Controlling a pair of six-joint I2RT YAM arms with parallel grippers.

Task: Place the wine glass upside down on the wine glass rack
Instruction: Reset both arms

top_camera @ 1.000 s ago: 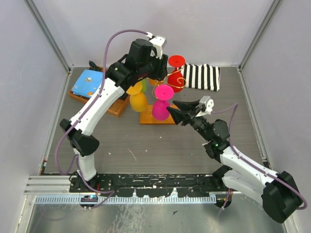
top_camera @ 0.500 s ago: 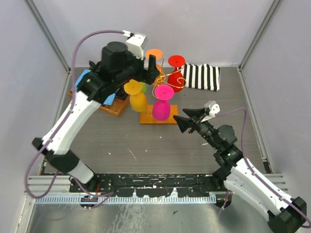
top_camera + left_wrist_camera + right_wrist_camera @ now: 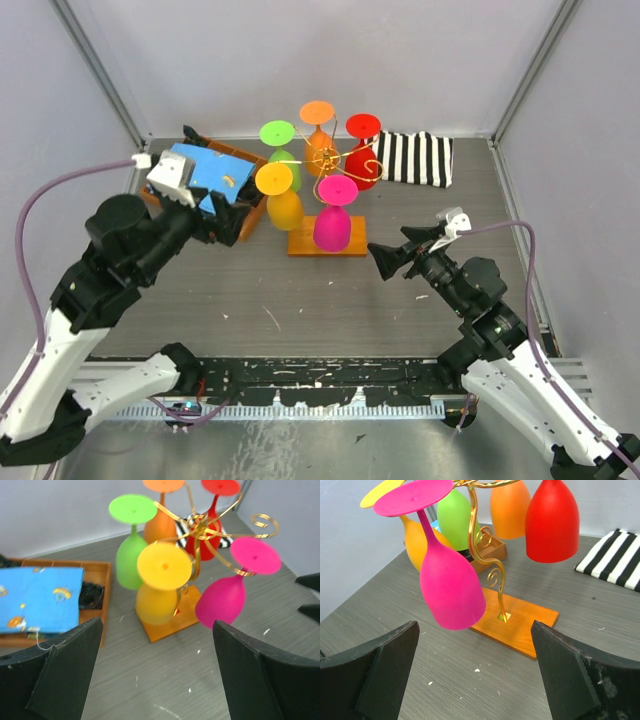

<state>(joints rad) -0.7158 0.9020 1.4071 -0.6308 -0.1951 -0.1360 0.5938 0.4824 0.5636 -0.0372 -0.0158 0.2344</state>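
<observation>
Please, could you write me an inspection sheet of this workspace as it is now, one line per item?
Surface: grey wood-grain table, few small white marks.
Job's things: wine glass rack upright; green glass, orange glass, red glass, yellow glass, pink glass hang upside down on it.
Clutter: wooden tray with blue cloth left of the rack; striped cloth behind it, to the right.
Grippers: left gripper open, empty; right gripper open, empty; both apart from the rack.
Cables: purple left cable and right cable, clear of the rack.
Surroundings: plain grey walls.
</observation>
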